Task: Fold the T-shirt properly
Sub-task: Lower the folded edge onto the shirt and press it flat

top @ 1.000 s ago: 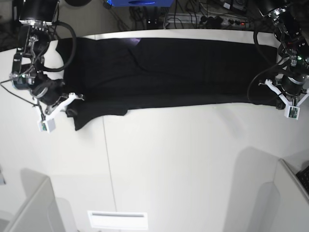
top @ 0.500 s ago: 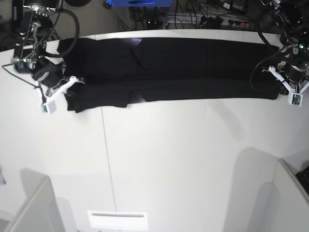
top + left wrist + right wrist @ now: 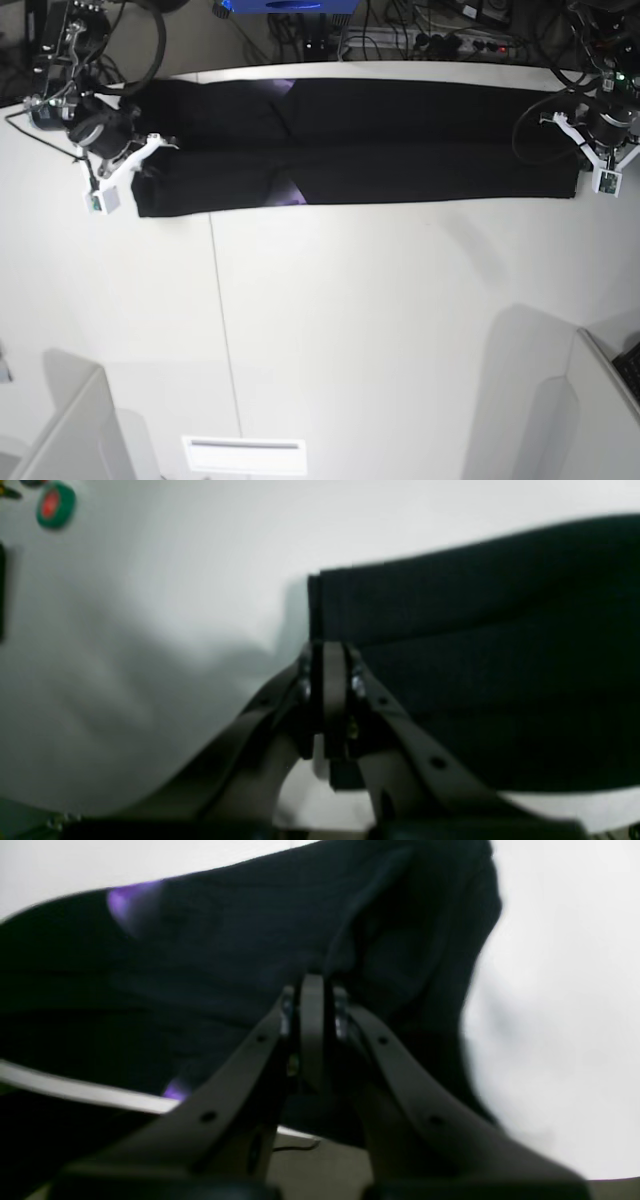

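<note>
Stretched across the top of the bench, black T-shirt pinched at either end by closed left fingers and right fingers.

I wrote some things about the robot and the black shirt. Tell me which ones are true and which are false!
1. The T-shirt lies in a long strip across the table. True.
2. The T-shirt is bright red. False: it is black, with small purple patches showing.
3. The left gripper is wide open. False: it is shut on the shirt's edge.
4. The right gripper is shut on the cloth. True.
5. Both arms hang over the table's middle. False: each is at one end of the shirt.
</note>
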`<state>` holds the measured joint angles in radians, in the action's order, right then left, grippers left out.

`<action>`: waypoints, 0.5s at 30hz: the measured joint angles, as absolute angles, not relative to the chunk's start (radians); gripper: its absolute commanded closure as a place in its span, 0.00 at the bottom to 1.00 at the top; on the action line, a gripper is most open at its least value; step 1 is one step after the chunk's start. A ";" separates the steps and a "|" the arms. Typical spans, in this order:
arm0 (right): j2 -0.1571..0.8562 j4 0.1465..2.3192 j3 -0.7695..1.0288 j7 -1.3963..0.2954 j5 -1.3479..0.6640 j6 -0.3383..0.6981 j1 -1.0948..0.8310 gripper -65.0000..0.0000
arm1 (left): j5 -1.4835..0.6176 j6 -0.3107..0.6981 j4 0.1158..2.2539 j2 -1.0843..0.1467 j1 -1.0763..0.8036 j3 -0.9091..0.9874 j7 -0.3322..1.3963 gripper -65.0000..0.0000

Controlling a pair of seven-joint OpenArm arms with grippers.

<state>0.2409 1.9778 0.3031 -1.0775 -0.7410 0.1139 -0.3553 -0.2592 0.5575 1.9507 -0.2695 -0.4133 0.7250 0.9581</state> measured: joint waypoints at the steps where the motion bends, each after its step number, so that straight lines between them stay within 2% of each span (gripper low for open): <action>1: 0.246 1.980 0.303 -1.077 -0.769 0.114 -0.362 1.00 | -0.260 0.558 1.951 -0.270 -0.415 0.725 0.957 1.00; 11: 0.237 1.982 0.303 -1.062 -0.778 0.114 -0.422 1.00 | -0.255 0.558 1.950 -0.271 -0.416 0.725 0.954 1.00; 15: 0.237 1.981 0.299 -1.054 -0.720 0.114 -0.422 1.00 | -0.255 0.558 1.948 -0.271 -0.416 0.725 0.955 1.00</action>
<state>0.2375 1.9812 0.2993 -1.0542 -0.7197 0.1139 -0.4225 -0.2550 0.5575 1.9484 -0.2710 -0.4160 0.7250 0.9546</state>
